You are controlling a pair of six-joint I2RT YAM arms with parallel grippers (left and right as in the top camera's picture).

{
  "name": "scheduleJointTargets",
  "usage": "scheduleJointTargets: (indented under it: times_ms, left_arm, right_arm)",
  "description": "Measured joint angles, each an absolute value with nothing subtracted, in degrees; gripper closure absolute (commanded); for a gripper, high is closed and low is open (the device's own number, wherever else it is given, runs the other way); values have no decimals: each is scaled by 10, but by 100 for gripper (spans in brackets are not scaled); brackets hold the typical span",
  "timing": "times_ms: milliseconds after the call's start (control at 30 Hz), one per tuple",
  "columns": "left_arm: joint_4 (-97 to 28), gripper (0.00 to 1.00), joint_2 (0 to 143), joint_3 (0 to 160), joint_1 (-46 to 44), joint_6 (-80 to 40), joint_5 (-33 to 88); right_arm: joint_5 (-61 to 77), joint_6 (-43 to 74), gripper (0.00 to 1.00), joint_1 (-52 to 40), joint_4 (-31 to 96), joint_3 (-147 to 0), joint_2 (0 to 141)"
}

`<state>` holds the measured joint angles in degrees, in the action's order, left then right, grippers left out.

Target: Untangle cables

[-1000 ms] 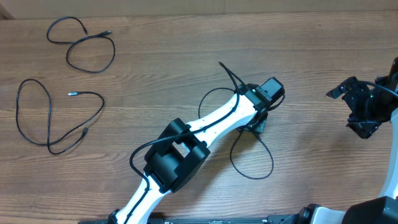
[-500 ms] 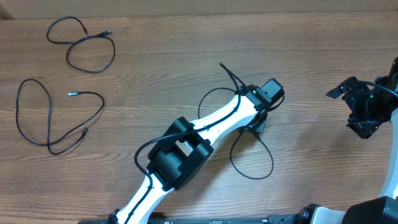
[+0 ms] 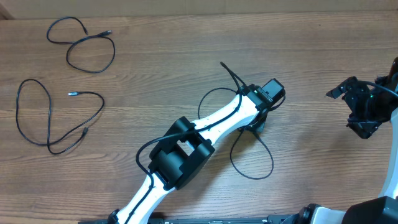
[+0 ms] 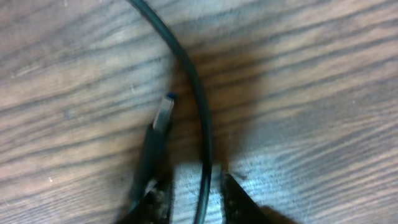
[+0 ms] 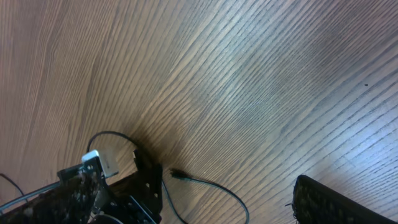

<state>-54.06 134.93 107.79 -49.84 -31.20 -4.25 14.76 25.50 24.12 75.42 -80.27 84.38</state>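
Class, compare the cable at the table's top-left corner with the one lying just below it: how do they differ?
The top-left cable curls in small, tight bends; the lower cable spreads in wider curves. The top-left cable covers less table than the lower cable. Both are thin, black, and lie untouched.

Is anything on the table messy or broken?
Nothing looks broken or spilled. The top-left cable and the left cable lie apart from each other. The only messy bit is the middle cable: it curls in loops around the left gripper, partly hidden under the arm.
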Motion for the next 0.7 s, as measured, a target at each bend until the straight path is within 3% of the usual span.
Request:
scheduleJointTargets:
  times_ms: [100, 700]
  left_arm:
    - [-541, 96, 1355, 1085, -499, -310, -46]
    - [-605, 96, 1384, 1148, -499, -300, -43]
  right_arm:
    - [148, 255, 0, 241, 754, -803, 844]
    - [148, 255, 0, 241, 754, -803, 844]
